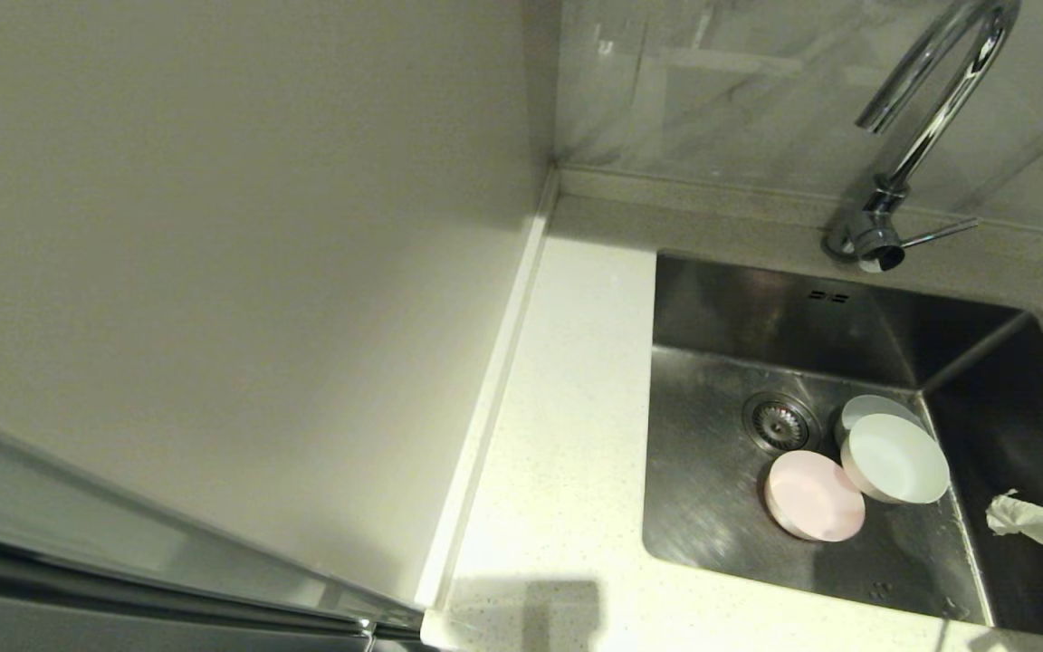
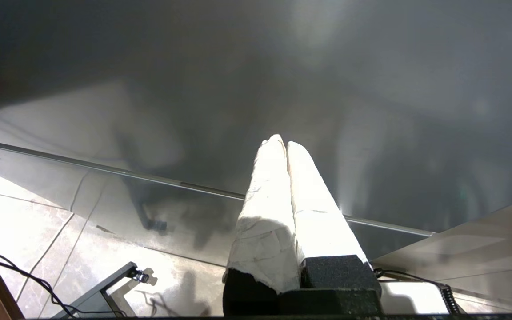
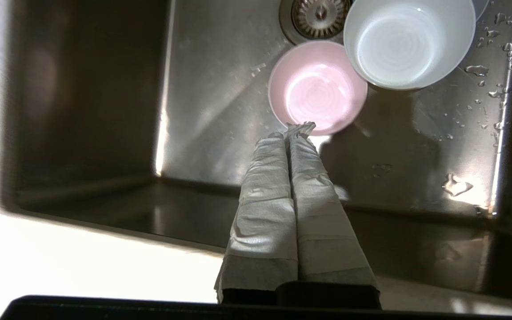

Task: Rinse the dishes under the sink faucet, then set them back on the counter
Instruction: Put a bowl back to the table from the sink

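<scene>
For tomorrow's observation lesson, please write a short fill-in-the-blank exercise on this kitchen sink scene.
1. The pink bowl lies inside the ____.
2. The white bowl leans against the pale blue-grey bowl, right of the round ____.
3. The faucet releases no ____.
4. The right hand, fingers ____, hovers above the pink bowl; the left hand is parked away from the sink.

Missing words: sink; drain; water; shut

The right gripper (image 3: 292,133) hovers with its wrapped fingers (image 3: 265,186) pressed together. The left gripper (image 2: 285,144) hangs parked, fingers likewise closed, holding nothing.
</scene>
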Controlling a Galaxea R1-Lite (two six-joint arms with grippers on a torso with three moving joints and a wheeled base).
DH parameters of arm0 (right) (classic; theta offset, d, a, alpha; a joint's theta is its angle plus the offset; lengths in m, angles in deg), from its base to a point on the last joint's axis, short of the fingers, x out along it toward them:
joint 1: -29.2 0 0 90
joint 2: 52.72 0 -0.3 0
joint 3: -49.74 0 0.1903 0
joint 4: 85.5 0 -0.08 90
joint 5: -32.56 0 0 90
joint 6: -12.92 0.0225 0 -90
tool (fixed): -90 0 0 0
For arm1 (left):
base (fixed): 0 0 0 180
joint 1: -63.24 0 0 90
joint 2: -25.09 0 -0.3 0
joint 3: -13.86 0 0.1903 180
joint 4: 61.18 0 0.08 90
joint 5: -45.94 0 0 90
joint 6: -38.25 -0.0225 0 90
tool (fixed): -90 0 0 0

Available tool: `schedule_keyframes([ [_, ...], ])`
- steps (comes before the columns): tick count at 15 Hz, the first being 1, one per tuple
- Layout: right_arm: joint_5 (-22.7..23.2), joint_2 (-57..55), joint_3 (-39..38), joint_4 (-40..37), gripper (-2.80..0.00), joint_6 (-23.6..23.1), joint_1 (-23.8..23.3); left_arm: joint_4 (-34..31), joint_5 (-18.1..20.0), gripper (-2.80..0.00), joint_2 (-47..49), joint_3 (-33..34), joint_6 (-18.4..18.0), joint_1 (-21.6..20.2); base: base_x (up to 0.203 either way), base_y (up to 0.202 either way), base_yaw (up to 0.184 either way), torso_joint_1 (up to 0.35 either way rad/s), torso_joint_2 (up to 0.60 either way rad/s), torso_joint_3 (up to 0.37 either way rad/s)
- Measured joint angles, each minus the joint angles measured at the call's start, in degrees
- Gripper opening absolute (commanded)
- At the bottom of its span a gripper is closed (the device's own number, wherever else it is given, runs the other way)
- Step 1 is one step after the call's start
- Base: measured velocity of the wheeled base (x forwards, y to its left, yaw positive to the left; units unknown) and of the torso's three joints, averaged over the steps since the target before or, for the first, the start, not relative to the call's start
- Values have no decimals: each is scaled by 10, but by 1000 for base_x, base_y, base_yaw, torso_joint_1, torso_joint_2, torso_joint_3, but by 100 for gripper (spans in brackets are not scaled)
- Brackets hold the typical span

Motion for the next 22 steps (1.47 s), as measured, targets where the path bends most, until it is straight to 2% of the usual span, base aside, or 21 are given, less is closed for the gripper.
schedule_keyframes([
  [3, 5, -50, 20, 2, -280, -59, 1, 0, 0, -280, 0, 0, 0, 0, 0, 0, 0, 0, 0, 0],
  [5, 7, -89, 40, 28, -280, -75, 2, 0, 0, -280, 0, 0, 0, 0, 0, 0, 0, 0, 0, 0],
  [9, 2, -200, 47, 203, -280, -94, 3, 0, 0, -280, 0, 0, 0, 0, 0, 0, 0, 0, 0, 0],
  [11, -4, -251, 52, 269, -280, -137, 3, 0, 0, -280, 0, 0, 0, 0, 0, 0, 0, 0, 0, 0],
  [13, -27, -285, 70, 267, -280, -159, 4, 0, 0, -280, 0, 0, 0, 0, 0, 0, 0, 0, 0, 0],
  [18, -58, -349, 126, 263, -280, -170, 5, 0, 0, -280, 0, 0, 0, 0, 0, 0, 0, 0, 0, 0],
  [19, -59, -360, 134, 264, 0, -173, 5, 0, 0, -280, 0, 0, 0, 0, 0, 0, 0, 0, 0, 0],
  [22, -59, -383, 153, 263, 0, -172, 4, 0, 0, -280, 0, 0, 0, 0, 0, 0, 0, 0, 0, 0],
])
